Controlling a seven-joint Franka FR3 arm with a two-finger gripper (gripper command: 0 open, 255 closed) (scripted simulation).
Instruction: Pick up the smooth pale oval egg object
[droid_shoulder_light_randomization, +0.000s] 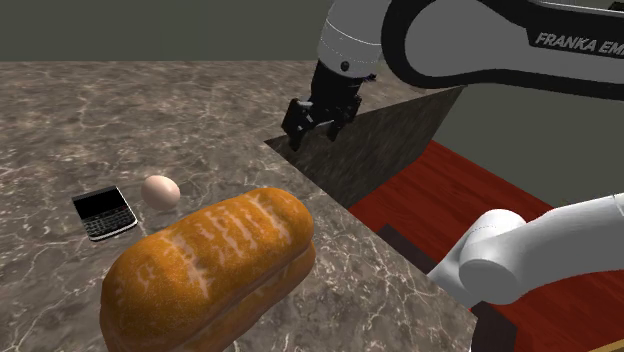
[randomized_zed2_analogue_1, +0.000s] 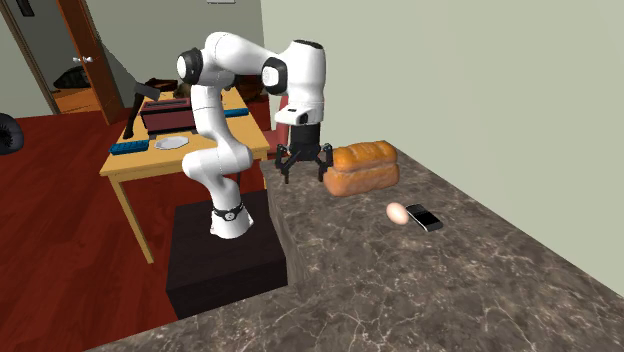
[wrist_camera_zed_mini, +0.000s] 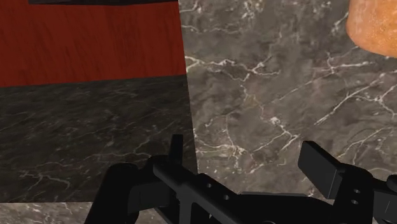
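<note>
Egg, pale and smooth, lies on a dark veined marble counter in a room with a red wood floor and pale green walls. A yellow wooden table stands beyond the robot's black stand. In the shoulder view the egg rests on its side, its long axis running roughly 9 to 3 o'clock; which end is narrower I cannot tell. It sits at 10 o'clock of a big bread loaf, with a black phone just beside it at 8 o'clock. The white arm bends over from the stand, its hand pointing down. The gripper hovers over the counter's edge, fingers spread apart with nothing between them, well apart from the egg at its 2 o'clock.
</note>
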